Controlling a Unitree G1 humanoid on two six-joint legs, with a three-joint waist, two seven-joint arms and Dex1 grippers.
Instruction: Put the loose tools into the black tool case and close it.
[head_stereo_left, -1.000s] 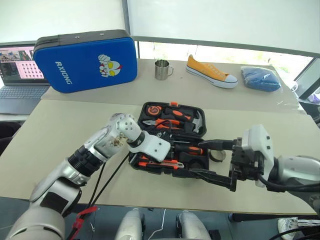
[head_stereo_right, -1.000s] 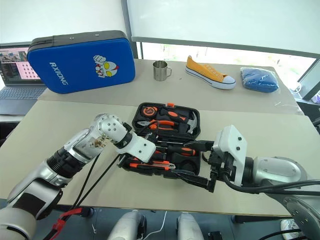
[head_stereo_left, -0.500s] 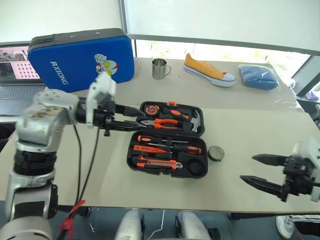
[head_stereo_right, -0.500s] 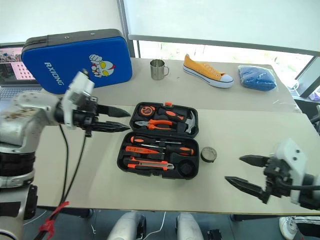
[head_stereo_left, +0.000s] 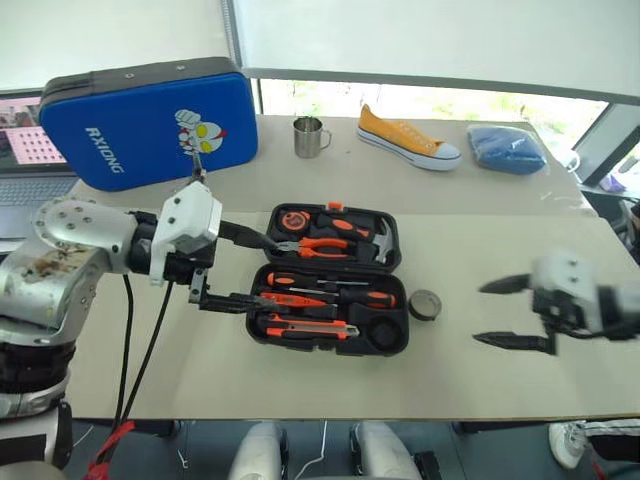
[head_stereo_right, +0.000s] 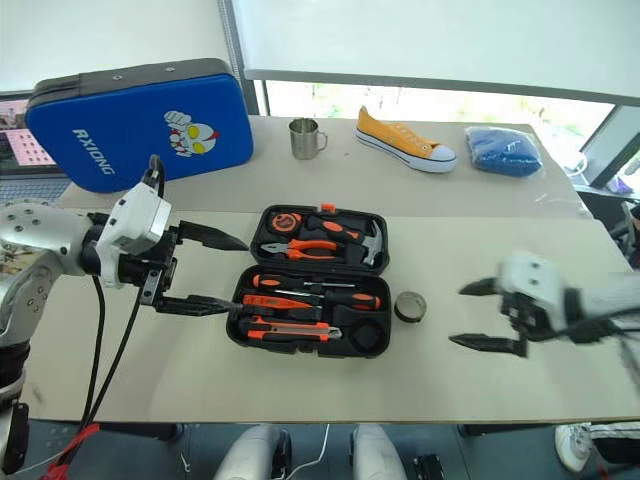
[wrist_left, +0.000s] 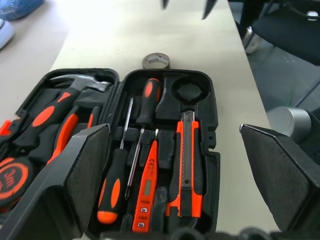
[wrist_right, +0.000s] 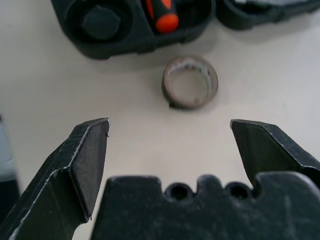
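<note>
The black tool case (head_stereo_left: 403, 318) lies open in the middle of the table. Its near half holds two long screwdrivers (wrist_left: 112, 190), a slim orange screwdriver (wrist_left: 146, 185) and the utility knife (wrist_left: 187, 165). The round slot (wrist_left: 190, 91) is empty. The dark tape roll (head_stereo_left: 426, 304) lies on the table just right of the case. My left gripper (head_stereo_left: 268, 272) hangs open above the case's left edge, holding nothing. My right gripper (head_stereo_left: 480, 314) is open to the right of the roll (wrist_right: 190, 89) and points at it.
Orange-handled pliers, a hammer and a tape measure fill the case's far half. A blue case (head_stereo_left: 145, 120), a laptop (head_stereo_left: 20, 150), a metal mug (head_stereo_left: 308, 137), a yellow shoe (head_stereo_left: 408, 138) and a blue cloth (head_stereo_left: 508, 150) stand along the back.
My left gripper has lifted out of the case, swung left and opened. My right gripper has pulled away from the case to the right, staying open.
</note>
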